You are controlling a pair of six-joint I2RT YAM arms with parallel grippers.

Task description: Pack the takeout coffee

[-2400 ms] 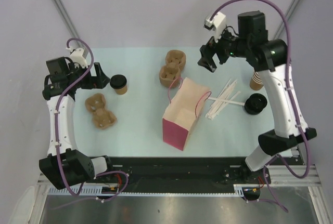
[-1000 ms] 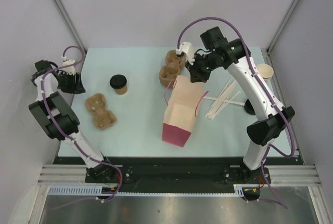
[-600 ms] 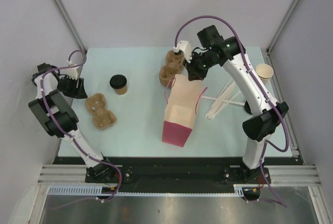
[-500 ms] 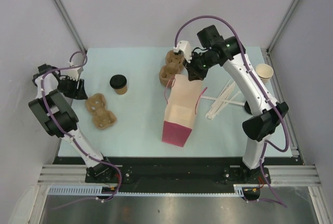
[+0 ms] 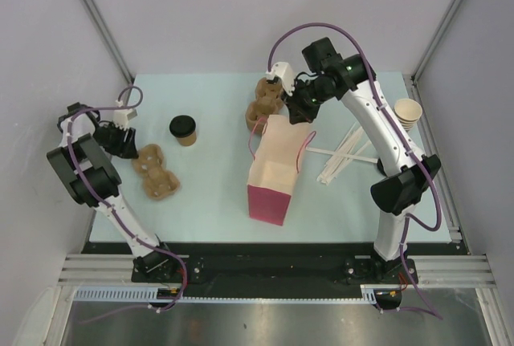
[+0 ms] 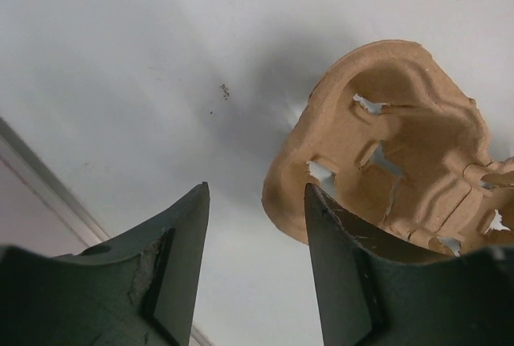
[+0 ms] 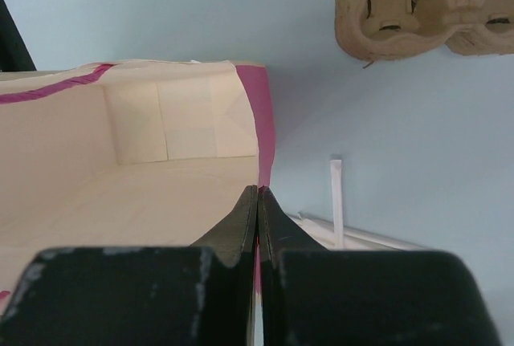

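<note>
The small brown paper cup with round black plastic lid (image 5: 183,130) is seen on the pale tabletop (image 5: 217,105) outside the pink paper bag (image 5: 271,176), whose rim is clamped by the right tool (image 7: 258,195); bag-opening is judged underway, and the spread-apart left tool (image 6: 255,201) is needed at the cup carrier next.

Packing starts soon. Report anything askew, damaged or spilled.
No spill: the coffee stands upright, lidded. The bag sits skewed on the table, its rim pinched in the right gripper's shut jaws. White sticks lie scattered beside it. The carrier by the open left gripper has ragged cutouts, possibly torn.
</note>
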